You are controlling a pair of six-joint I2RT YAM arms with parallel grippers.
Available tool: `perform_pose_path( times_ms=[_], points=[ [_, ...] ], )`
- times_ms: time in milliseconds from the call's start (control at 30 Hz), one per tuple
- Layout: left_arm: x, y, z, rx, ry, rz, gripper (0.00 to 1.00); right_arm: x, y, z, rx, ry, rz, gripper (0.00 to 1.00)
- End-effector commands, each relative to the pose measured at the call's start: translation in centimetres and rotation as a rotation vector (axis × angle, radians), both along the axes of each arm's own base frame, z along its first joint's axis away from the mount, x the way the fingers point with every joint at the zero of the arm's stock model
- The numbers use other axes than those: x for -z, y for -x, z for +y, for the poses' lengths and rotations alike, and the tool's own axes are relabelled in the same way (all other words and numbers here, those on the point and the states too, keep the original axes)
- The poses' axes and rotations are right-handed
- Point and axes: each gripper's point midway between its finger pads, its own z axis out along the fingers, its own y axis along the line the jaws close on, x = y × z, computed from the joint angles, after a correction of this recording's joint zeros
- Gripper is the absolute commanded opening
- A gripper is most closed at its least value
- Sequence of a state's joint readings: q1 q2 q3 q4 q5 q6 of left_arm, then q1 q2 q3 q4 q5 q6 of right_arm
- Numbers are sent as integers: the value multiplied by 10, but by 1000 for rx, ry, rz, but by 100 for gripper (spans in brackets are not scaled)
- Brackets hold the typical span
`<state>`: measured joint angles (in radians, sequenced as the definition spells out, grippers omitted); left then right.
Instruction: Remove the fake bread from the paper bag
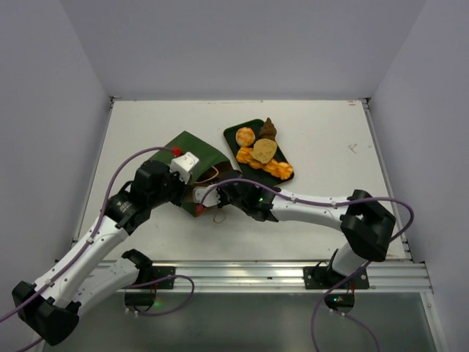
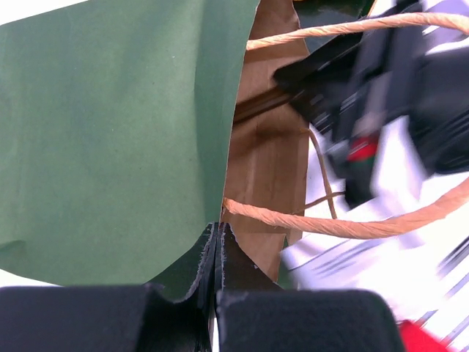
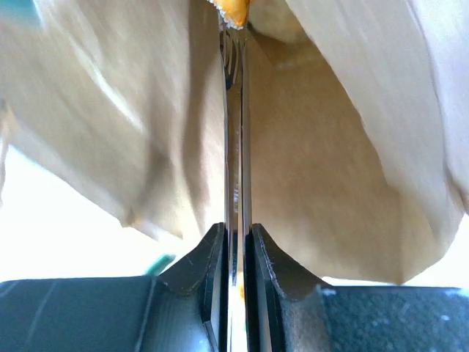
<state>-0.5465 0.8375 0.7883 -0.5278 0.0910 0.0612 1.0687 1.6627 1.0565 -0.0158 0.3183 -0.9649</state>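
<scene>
The dark green paper bag [image 1: 192,150] lies on its side, mouth toward the arms. My left gripper [image 1: 192,189] [image 2: 218,235] is shut on the rim of the paper bag [image 2: 110,132], green outside on one side, brown inside on the other. My right gripper [image 1: 223,194] [image 3: 235,235] reaches into the mouth. It is shut on thin metal tongs [image 3: 234,132], whose tips meet an orange piece of fake bread [image 3: 234,9] deep in the brown interior [image 3: 322,147]. Several more fake bread pieces [image 1: 260,150] lie outside the bag.
A flat dark green tray [image 1: 233,132] just right of the bag carries those pieces. A tan cord handle [image 2: 330,224] crosses the bag's mouth, and another loop [image 1: 218,218] rests on the table. The right arm [image 2: 396,88] shows blurred beside the bag.
</scene>
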Motion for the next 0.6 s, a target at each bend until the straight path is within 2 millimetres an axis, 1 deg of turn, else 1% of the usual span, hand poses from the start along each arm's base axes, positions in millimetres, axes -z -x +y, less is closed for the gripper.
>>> perform_pose_path(
  times_ms=[0,33,67,133,200,233,300,367,400,433,467,500,567],
  points=[
    [-14,-9,-5,-17,47,-63,0,-31,4,-17,23,-95,-1,0],
    [-15,-10,-5,-23,49,-67,0,-39,7,-21,16,-116,2,0],
    [-15,-11,-4,-29,47,-70,0,-37,8,-28,26,-117,14,0],
    [-15,-14,-3,-37,48,-78,0,-44,12,-39,30,-134,18,0],
    [-15,-16,-3,-50,49,-83,0,-47,18,-45,24,-143,31,0],
    [-15,-17,-3,-54,49,-83,0,-53,22,-50,24,-160,33,0],
    [-16,-21,-1,-77,44,-92,0,-52,28,-58,19,-159,50,0],
    [-16,-23,0,-85,43,-96,0,-58,29,-70,36,-172,51,0],
    [-18,-27,4,-113,38,-110,0,-55,32,-75,38,-159,71,0],
    [-19,-28,5,-120,36,-113,0,-55,30,-82,60,-162,81,0],
    [-19,-30,8,-140,31,-120,0,-60,30,-86,64,-175,81,0],
    [-21,-32,8,-149,33,-128,0,-56,33,-91,62,-165,112,0],
    [-23,-36,12,-179,27,-140,0,-63,33,-97,75,-185,132,0]
  ],
)
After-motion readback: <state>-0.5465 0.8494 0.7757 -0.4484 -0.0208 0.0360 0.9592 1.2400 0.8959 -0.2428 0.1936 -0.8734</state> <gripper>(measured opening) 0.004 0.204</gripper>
